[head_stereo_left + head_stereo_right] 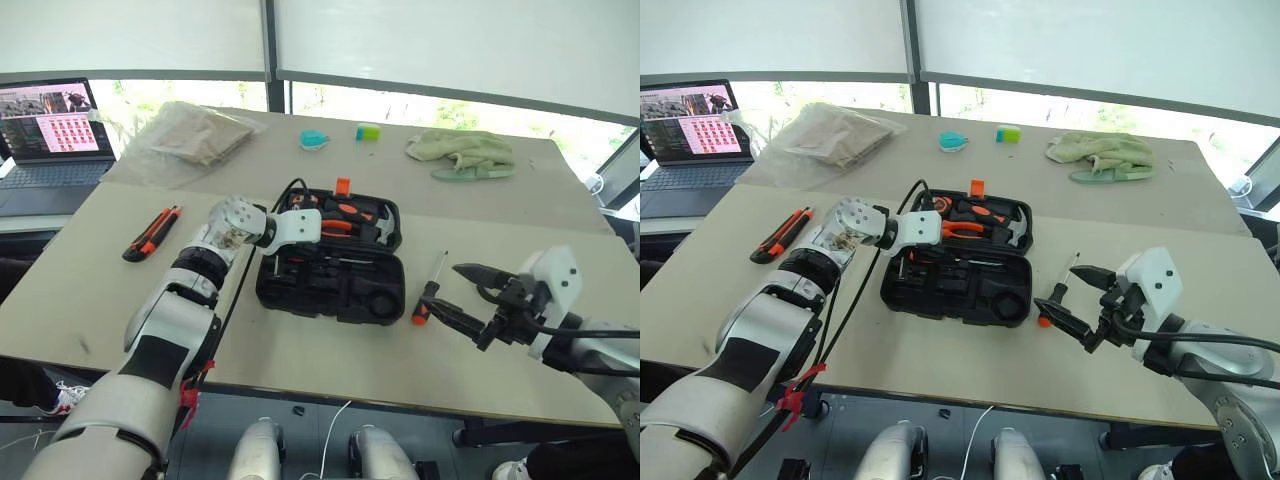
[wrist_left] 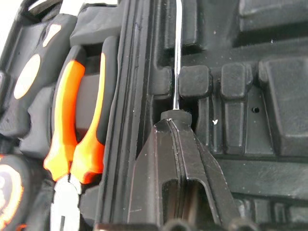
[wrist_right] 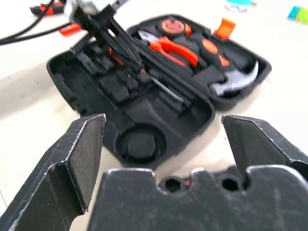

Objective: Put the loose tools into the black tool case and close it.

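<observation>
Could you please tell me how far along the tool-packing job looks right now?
Early. In hand: the left gripper is shut and empty, pressing a screwdriver into the open black tool case. Left: the utility knife and another screwdriver lie loose on the table, the screwdriver near the open right gripper, and the case needs closing.

Lab or office, worktable, laptop, blinds

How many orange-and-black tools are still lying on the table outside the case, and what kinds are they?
Utility knife: 1
Screwdriver: 1
Total: 2 outside the black tool case
</observation>
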